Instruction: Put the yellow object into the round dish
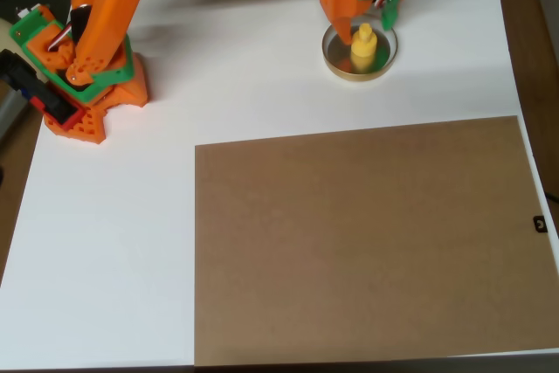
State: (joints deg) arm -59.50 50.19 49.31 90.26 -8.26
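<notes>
Dish and peg sit together near the top edge of the overhead view, right of centre: the yellow object (362, 47) stands upright inside the round dish (359, 53), its knob top up and its wider base on the dark bottom, with the gold-tan rim showing all the way round the lower half. The gripper (364, 17) hangs directly above the dish's far rim, its orange and green fingers spread to either side of the peg's top; they look parted and not clamped on the peg, though contact at the knob is hard to judge from this angle.

The white table (218, 111) leaves a clear band between the dish and the brown board (367, 238), whose top edge runs a little below the dish and whose left edge runs down the middle of the view. The board covers the lower right of the table, reaching almost to the right and bottom edges. White surface is open to the left of the board and across the strip between the dish and the arm base (83, 85), which stands at the upper left close to the table's left edge. A small black tab (540, 224) sits at the board's right edge; no writing on it can be read.
</notes>
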